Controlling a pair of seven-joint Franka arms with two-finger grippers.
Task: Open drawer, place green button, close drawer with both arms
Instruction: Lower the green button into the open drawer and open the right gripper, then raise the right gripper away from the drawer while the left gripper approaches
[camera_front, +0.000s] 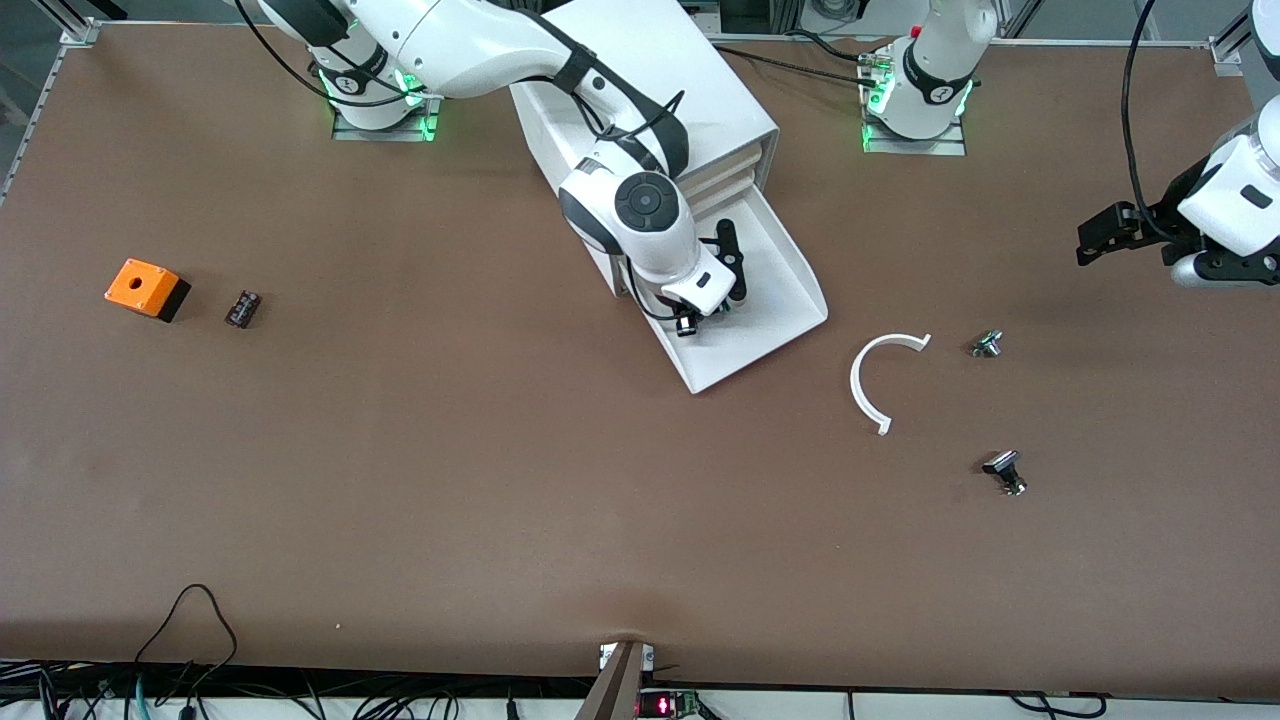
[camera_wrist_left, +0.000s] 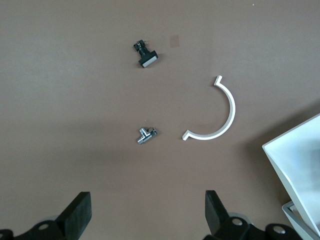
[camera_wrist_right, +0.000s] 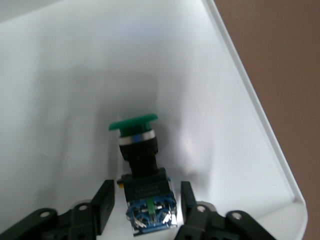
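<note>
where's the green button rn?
In the right wrist view the button lies in the open drawer, between the right gripper's parted fingers, near the tray's front corner.

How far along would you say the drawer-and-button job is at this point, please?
Done: the drawer stands pulled out of the cabinet. In hand: the button lies in the drawer's tray, and the right gripper is over it with its fingers parted either side of the button's body, apparently letting go. The left gripper waits open over the table near that arm's end. Left: withdraw and close the drawer.
</note>
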